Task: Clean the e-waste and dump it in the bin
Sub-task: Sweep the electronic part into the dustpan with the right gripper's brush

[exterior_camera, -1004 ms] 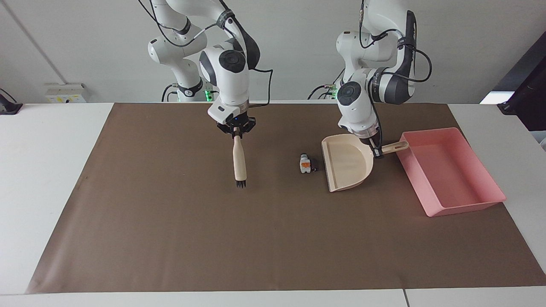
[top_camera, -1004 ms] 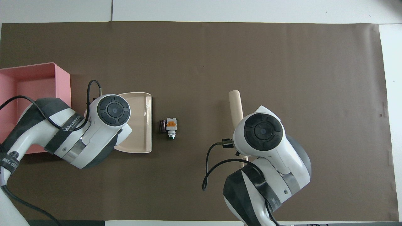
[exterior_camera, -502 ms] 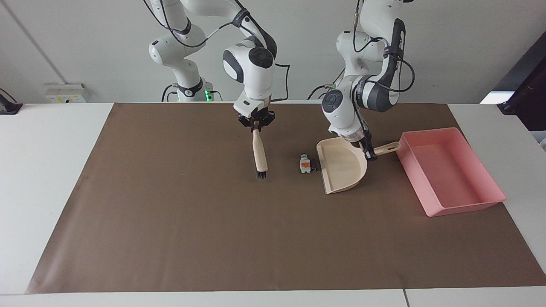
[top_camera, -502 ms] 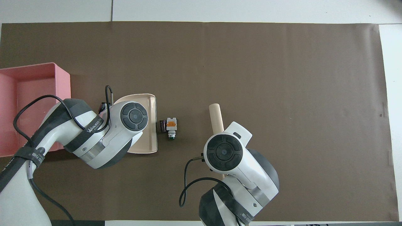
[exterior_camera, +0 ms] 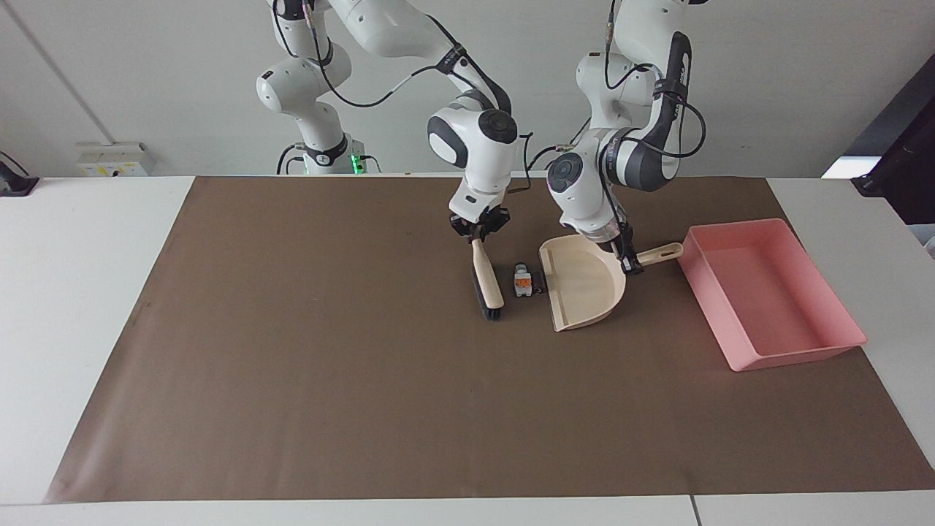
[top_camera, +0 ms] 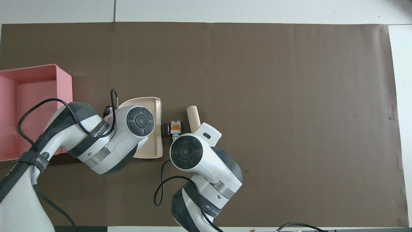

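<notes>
The e-waste (exterior_camera: 523, 280), a tiny white and orange part with a black portion, lies on the mat; it also shows in the overhead view (top_camera: 173, 128). My right gripper (exterior_camera: 478, 232) is shut on a wooden brush (exterior_camera: 487, 276), whose black bristles (exterior_camera: 491, 313) rest on the mat beside the e-waste, toward the right arm's end. My left gripper (exterior_camera: 630, 261) is shut on the handle (exterior_camera: 661, 253) of the beige dustpan (exterior_camera: 584, 288). The dustpan's lip sits right beside the e-waste. The pink bin (exterior_camera: 767, 292) lies by the dustpan handle, toward the left arm's end. In the overhead view both wrists hide the grippers.
A brown mat (exterior_camera: 292, 365) covers most of the white table (exterior_camera: 88, 292). In the overhead view the bin (top_camera: 38, 83) is partly under the left arm, and the dustpan's lip (top_camera: 157, 145) and the brush handle (top_camera: 193, 114) flank the e-waste.
My right gripper has carried the brush toward the left arm's end until it stands beside the e-waste. My left gripper has slid the dustpan closer to the e-waste. The e-waste has not moved.
</notes>
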Tool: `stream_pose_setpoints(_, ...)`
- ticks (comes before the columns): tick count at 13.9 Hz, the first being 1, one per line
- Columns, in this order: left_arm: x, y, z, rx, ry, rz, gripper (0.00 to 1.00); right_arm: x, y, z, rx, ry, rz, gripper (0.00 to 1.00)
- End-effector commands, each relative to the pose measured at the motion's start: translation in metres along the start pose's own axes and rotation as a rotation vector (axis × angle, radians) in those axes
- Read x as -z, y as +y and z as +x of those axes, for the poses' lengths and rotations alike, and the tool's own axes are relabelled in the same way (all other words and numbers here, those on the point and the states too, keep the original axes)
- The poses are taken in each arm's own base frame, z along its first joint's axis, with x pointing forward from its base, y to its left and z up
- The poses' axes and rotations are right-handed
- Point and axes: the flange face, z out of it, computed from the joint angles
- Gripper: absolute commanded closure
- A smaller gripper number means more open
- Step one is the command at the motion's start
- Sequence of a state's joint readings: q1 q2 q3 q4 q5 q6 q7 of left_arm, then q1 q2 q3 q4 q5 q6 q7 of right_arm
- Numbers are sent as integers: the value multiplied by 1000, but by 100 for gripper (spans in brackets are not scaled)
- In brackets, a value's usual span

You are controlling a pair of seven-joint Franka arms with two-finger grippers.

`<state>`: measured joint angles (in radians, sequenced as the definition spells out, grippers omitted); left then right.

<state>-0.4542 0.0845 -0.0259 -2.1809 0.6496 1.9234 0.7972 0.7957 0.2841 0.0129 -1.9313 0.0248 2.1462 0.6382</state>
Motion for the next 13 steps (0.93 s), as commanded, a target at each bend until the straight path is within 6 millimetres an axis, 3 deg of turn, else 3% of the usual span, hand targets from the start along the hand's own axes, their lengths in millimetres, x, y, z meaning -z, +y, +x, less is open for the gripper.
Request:
stream_pose_setpoints(1, -3, 12, 4, -13, -25, 5, 100, -9, -33, 1, -27, 13, 105, 100)
stream_pose_setpoints(3, -2, 15, 7, -18, -24, 9, 100, -19, -60, -12, -19, 1, 176, 100)
stream_pose_setpoints(5, -3, 16, 7, -15, -22, 10, 100, -11, -79, -21, -77, -44, 303, 100)
stream_pose_setpoints(9, -6, 18, 10, -21, 12, 34, 100, 24, -102, 4, -149, -12, 491, 100)
stream_pose_setpoints(11, -13, 15, 5, -16, 41, 43, 100, 37, -98, 10, -154, -7, 507, 100)
stream_pose_setpoints(13, -20, 12, 2, -8, 84, 58, 100, 64, -84, 2, -138, -63, 480, 100)
